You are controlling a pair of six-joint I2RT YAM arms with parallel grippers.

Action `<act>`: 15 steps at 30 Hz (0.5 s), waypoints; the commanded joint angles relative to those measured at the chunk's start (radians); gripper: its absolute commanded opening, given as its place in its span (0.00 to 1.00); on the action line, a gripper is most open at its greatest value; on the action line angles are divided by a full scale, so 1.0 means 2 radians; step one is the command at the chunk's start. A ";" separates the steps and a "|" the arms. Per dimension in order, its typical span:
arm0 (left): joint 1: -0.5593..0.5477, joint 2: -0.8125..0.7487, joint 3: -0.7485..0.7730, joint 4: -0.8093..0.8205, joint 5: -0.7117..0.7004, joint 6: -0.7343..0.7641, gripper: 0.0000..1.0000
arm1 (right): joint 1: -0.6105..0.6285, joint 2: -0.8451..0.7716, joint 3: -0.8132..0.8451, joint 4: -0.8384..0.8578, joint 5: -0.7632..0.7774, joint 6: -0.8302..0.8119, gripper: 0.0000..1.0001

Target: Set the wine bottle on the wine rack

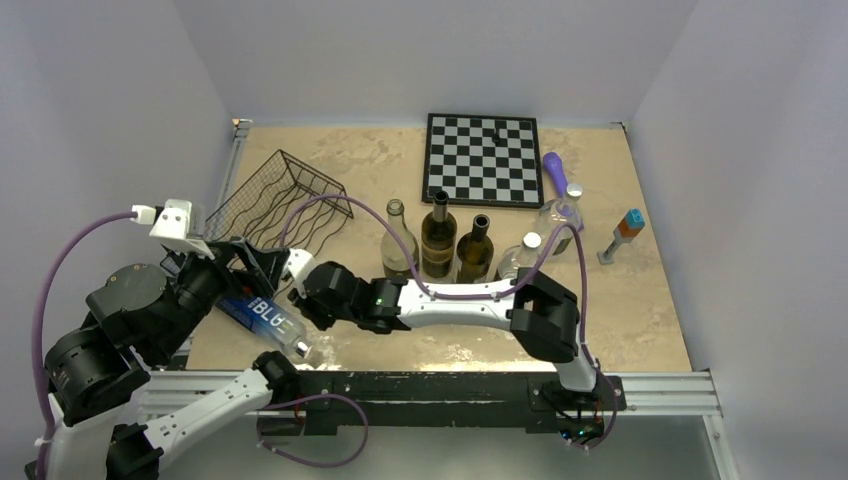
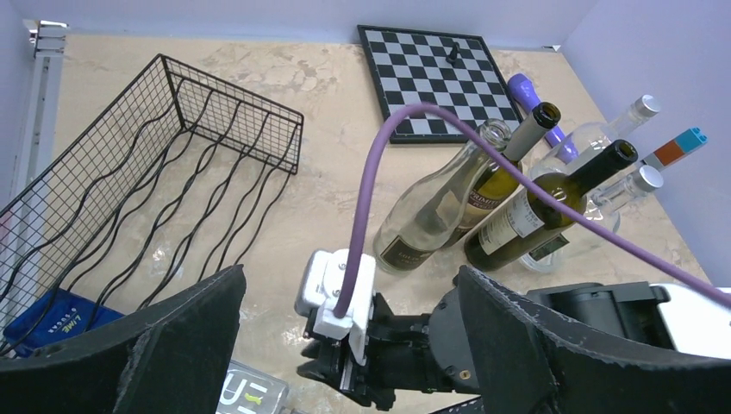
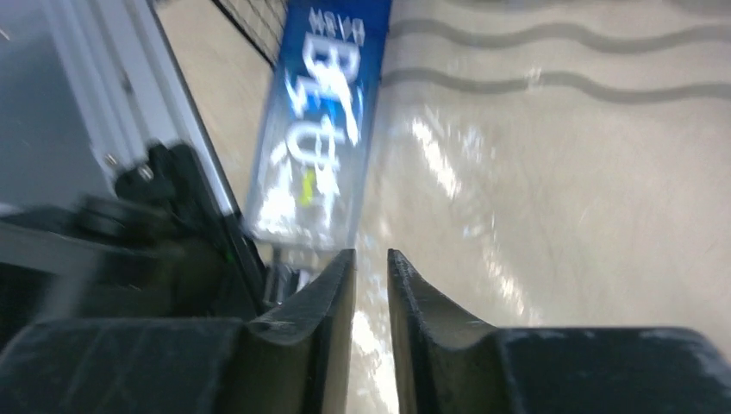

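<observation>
- Two grippers show: we see the left gripper (image 2: 349,285) spread wide, the right gripper (image 3: 371,259) nearly together, nothing between
- The blue-labelled plastic bottle (image 1: 262,318) lies on its side lower left, just below the wine rack (image 1: 285,200)

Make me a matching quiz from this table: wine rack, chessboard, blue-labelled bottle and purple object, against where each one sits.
Things:
1. wine rack
2. chessboard
3. blue-labelled bottle
4. purple object

Places:
A. far edge, centre
B. lying at the near left edge
C. just right of the board
D. left side, toward the back

Pairs: 1-D, 2-A, 3-B, 4-C
</observation>
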 commanded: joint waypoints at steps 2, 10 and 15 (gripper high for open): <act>-0.002 -0.005 0.006 0.019 -0.010 -0.001 0.96 | -0.001 -0.007 -0.047 -0.005 -0.027 0.013 0.21; -0.002 -0.003 0.010 0.018 -0.014 0.002 0.96 | -0.001 0.030 -0.011 -0.003 -0.082 0.014 0.22; -0.002 0.001 0.017 0.012 -0.016 0.005 0.96 | -0.002 0.049 0.011 -0.004 -0.102 0.026 0.22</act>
